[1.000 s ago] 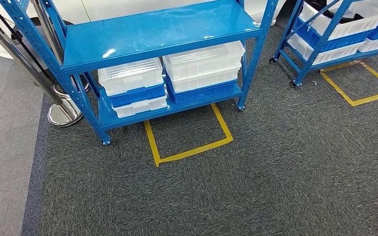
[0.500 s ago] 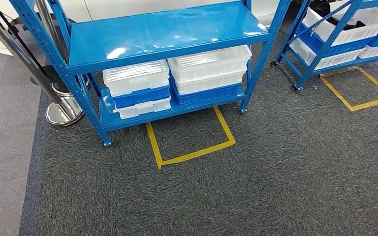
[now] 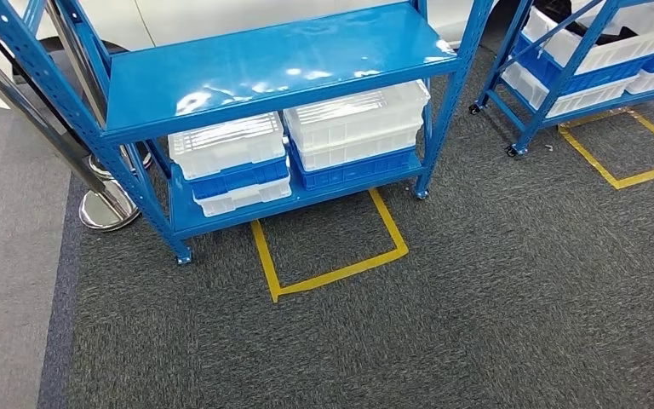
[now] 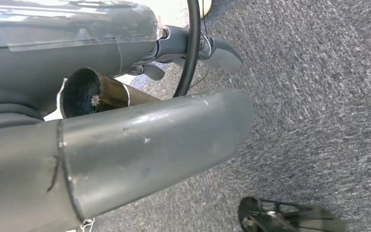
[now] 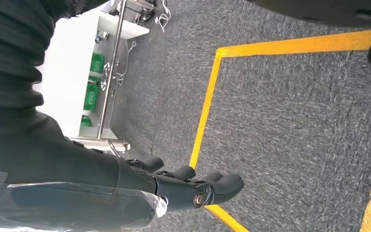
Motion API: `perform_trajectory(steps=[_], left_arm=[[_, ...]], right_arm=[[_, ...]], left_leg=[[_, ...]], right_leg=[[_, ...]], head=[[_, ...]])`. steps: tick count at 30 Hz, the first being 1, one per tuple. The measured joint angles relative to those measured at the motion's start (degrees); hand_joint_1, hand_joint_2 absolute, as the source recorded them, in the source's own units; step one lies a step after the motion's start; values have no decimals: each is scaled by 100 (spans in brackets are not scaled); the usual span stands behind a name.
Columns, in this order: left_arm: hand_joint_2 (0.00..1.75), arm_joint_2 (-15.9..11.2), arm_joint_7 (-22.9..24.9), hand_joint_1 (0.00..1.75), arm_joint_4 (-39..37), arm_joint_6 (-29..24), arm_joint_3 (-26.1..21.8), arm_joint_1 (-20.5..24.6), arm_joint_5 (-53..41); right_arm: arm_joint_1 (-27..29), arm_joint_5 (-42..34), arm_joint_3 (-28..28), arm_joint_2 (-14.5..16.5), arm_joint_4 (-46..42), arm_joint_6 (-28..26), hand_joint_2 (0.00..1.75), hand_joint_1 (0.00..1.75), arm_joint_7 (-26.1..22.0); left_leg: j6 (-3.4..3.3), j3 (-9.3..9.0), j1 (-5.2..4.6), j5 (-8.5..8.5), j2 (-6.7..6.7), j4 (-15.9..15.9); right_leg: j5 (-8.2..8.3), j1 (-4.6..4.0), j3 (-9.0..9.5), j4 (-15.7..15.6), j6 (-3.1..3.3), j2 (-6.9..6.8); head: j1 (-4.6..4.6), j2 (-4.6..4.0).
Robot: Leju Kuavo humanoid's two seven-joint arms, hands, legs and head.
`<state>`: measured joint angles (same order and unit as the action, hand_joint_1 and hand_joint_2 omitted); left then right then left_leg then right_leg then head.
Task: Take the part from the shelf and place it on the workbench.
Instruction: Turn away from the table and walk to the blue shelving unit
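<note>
A blue metal shelf [image 3: 272,64] stands straight ahead in the head view. Its top board is bare. The lower board carries two stacks of white bins [image 3: 353,111] [image 3: 226,145] resting on blue bins [image 3: 353,169]; I cannot tell what is inside them. My left hand [image 4: 149,145] hangs over the grey carpet, its thick thumb and dark fingers [image 4: 217,50] stretched out and holding nothing. My right hand [image 5: 193,186] also hangs by the floor, fingers straight and apart, empty.
A yellow tape square [image 3: 332,273] marks the carpet in front of the shelf. A second blue shelf [image 3: 562,72] with bins stands at the right behind another tape mark [image 3: 622,162]. A chrome post base [image 3: 106,209] sits left of the shelf. A white stand [image 5: 84,72] appears behind my right hand.
The whole head picture has shifted slightly, so the camera has moved; the shelf and bins keep their places relative to each other.
</note>
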<state>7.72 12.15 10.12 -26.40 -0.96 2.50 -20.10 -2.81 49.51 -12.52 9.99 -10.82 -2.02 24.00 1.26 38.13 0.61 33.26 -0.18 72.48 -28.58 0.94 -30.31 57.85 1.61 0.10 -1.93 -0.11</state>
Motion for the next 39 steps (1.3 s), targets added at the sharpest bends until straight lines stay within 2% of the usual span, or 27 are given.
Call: perform_trajectory(steps=[2,3,5,8,9,10,12,13,14,15,16,17,18,19,21,24,26,28,29,30,31,32,33,34,35,37,39], left_arm=[[0,-7,0,0,-1,0,0,-10,-9],[0,-11,0,0,-1,-1,0,-10,-14],[0,-14,0,0,-2,-1,0,0,-20],[0,-16,-1,0,-1,-5,-1,0,-30],[0,-18,-1,0,-1,-8,-2,-4,-34],[0,-20,-2,0,0,-10,-3,-5,-39],[0,-21,-2,0,0,-12,-3,-2,-47],[0,-21,-2,0,0,-11,-3,-2,-49],[0,-21,-2,0,0,-11,-3,-6,-51],[0,-21,-2,0,0,-11,-4,-9,-55],[0,-21,-2,0,0,-11,-4,-12,-59],[0,-20,-2,0,0,-11,-4,-15,-63],[0,-19,-2,0,0,-11,-4,-13,-66],[0,-18,-2,0,-1,-11,-5,-11,-67],[0,-17,-2,0,-2,-10,-5,-1,-69],[0,-17,-2,0,-1,-10,-5,15,-72],[0,-17,-2,0,0,-13,-6,16,-73],[0,-17,-2,0,0,-13,-7,5,-73],[0,-17,-2,0,0,-13,-7,-3,-73],[0,-18,-2,0,0,-13,-7,-10,-73],[0,-19,-2,0,0,-13,-7,-13,-73],[0,-21,-2,0,0,-13,-7,-14,-73],[0,-22,-2,0,-1,-12,-7,-18,-73],[0,-23,-2,0,-1,-12,-8,-15,-73],[0,-24,-2,0,-2,-11,-8,-10,-73],[0,-24,-2,0,-2,-10,-10,-2,-72],[0,-24,-2,0,-2,-10,-13,-15,-72]], right_arm=[[7,0,0,1,1,-1,175,0,0],[5,0,0,2,3,-1,175,0,-1],[-6,0,0,2,7,-1,175,0,-3],[-30,1,0,2,4,-2,175,0,-4],[-32,2,0,2,3,-3,175,0,-3],[-32,2,0,2,2,-3,175,0,-3],[-24,2,0,2,2,-3,175,0,-4],[-20,2,0,2,2,-3,175,0,-4],[-16,2,0,2,2,-3,175,0,-4],[-12,2,0,2,2,-3,175,0,-4],[-8,2,0,2,2,-3,175,0,-3],[-3,2,0,2,2,-3,175,0,-3],[1,2,0,1,4,-3,175,0,-3],[-1,2,0,1,6,-2,175,0,-3],[-7,2,0,1,9,-2,175,0,-4],[-7,2,-1,3,9,-3,175,0,-4],[2,2,-2,4,10,-2,175,0,-3],[3,2,-2,7,9,-1,175,0,-3],[3,2,-2,7,9,-2,175,0,-4],[4,2,-2,8,9,-2,175,0,-4],[4,2,-2,8,9,-2,175,0,-3],[6,2,-2,9,9,-2,175,0,-3],[9,2,-2,11,12,-1,175,0,-2],[7,2,-2,13,15,-1,131,0,-3],[2,2,-2,14,17,-1,87,0,-3],[-14,3,-2,15,18,-2,0,0,-4],[-21,5,-2,11,17,-3,0,0,-2]], left_leg=[[4,-213,19,-537,4,-694],[-6,-350,11,-711,5,-1050],[-68,-485,-15,-760,3,-1372],[-201,-546,-18,-699,-6,-1452],[-248,-581,-9,-691,-5,-1484],[-294,-619,1,-683,-3,-1514],[-352,-671,-7,-635,6,-1526],[-363,-700,-13,-605,7,-1525],[-365,-742,-17,-568,4,-1524],[-359,-795,-18,-526,-3,-1523],[-348,-861,-19,-480,-11,-1523],[-332,-923,-18,-428,-17,-1523],[-304,-973,-29,-375,-19,-1516],[-271,-1004,-37,-330,-20,-1511],[-206,-1028,-50,-276,-16,-1515],[-115,-1046,-37,-177,-9,-1436],[-50,-776,-17,73,-7,-893],[-5,-286,-2,322,-6,-96],[8,-96,7,315,-6,140],[13,-9,12,177,-5,153],[10,-30,16,-70,-4,-58],[-4,-138,17,-373,-1,-441],[-29,-262,9,-592,2,-801],[-63,-373,-4,-714,3,-1105],[-99,-438,-21,-746,2,-1276],[-168,-480,-46,-680,-5,-1365],[-242,-551,-17,-674,-9,-1435]], right_leg=[[-92,12,119,1,-43,7],[-140,8,157,10,-77,12],[-200,-5,172,14,-143,19],[-265,-2,203,22,-238,11],[-338,4,161,147,-262,6],[-455,10,49,386,-282,4],[-746,16,-408,1163,-301,2],[-820,16,-651,1512,-310,1],[-783,16,-826,1701,-312,1],[-625,16,-891,1667,-306,0],[-367,15,-841,1410,-290,0],[-81,8,-722,1013,-263,-1],[115,-12,-590,656,-230,-3],[216,-31,-481,391,-196,-5],[184,-67,-398,232,-141,0],[140,-34,-316,140,-57,1],[104,-11,-225,82,6,-19],[43,-11,-156,74,41,-23],[6,-11,-113,75,44,-15],[-34,-10,-58,75,39,-6],[-78,-9,8,75,28,3],[-127,-8,74,74,13,8],[-174,-14,125,75,-10,11],[-214,-20,148,80,-41,15],[-241,-24,152,79,-73,16],[-266,-28,159,51,-137,16],[-325,-25,185,89,-188,2]], head=[[-1,0],[2,0],[7,0],[8,0],[7,0],[4,0],[1,0],[1,0],[2,0],[1,0],[1,0],[0,0],[-2,0],[-4,0],[-3,0],[3,0],[9,0],[13,0],[13,0],[13,0],[13,0],[13,0],[10,0],[11,0],[9,0],[11,0],[8,0]])
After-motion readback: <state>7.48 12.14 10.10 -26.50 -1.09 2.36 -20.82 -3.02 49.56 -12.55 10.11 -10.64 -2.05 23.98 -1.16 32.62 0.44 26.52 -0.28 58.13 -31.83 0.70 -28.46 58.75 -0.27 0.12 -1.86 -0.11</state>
